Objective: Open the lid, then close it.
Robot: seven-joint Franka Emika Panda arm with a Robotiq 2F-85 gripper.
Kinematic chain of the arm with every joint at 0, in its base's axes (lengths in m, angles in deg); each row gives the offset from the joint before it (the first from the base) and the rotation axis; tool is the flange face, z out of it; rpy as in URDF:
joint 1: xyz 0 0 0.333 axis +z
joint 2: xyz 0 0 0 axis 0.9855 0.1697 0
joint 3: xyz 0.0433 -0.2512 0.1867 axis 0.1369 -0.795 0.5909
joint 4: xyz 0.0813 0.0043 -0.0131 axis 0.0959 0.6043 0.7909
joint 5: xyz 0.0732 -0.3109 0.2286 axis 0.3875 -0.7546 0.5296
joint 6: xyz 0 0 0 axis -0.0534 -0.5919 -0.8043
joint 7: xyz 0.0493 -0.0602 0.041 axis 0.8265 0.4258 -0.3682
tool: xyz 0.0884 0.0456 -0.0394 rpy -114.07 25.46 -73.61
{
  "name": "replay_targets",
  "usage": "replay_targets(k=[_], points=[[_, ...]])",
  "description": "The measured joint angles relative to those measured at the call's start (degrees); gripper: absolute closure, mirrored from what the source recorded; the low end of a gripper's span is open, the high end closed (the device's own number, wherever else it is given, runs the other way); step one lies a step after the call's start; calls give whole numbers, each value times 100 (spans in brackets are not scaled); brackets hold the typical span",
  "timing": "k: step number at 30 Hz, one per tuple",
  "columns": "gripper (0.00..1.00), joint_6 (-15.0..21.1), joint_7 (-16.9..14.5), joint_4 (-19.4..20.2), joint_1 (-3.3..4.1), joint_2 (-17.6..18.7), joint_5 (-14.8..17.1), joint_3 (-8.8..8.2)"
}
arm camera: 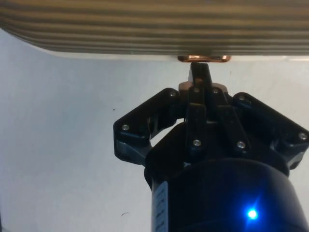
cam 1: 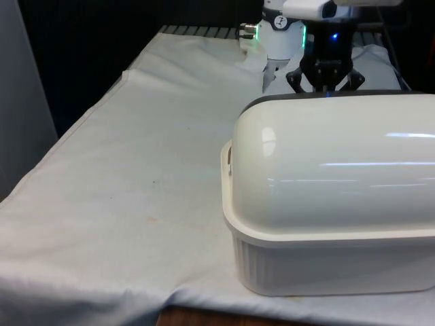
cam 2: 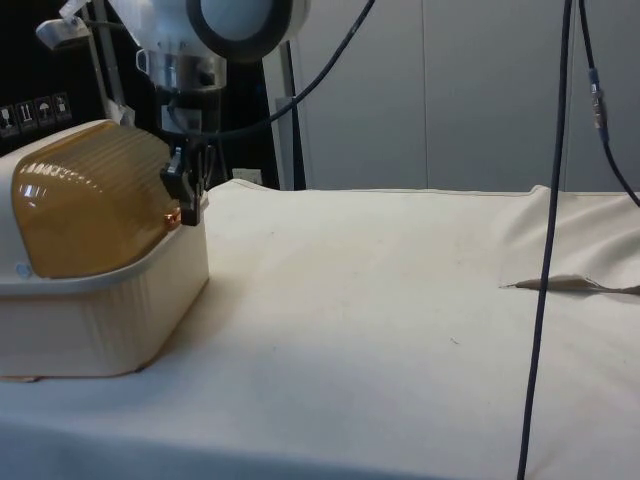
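I hang my gripper (cam 2: 186, 195) low against the front edge of the bread box (cam 2: 95, 300), because that is where the amber ribbed lid (cam 2: 90, 205) ends and its small copper-coloured handle (arm camera: 203, 58) sticks out. The box sits on the white cloth (cam 2: 400, 290) at the front view's right, its smooth cream back (cam 1: 340, 170) turned to that camera, so my approach has to come from the robot's side. My fingers (arm camera: 199, 72) are drawn together into one narrow tip, shut, with that tip right at the handle; I judge I am touching or pressing it, not clamping it, though the contact is too small to be sure. The lid lies fully down over the base, so the box reads as closed. A narrow tip suits hooking or nudging a small tab.
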Motion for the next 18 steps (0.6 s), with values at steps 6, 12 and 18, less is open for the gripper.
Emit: replay_targets(k=[6, 12, 18], points=[[100, 0, 6, 0, 0, -6, 52, 17], [100, 0, 6, 0, 6, 0, 52, 23], [100, -6, 0, 0, 17, 6, 52, 29]])
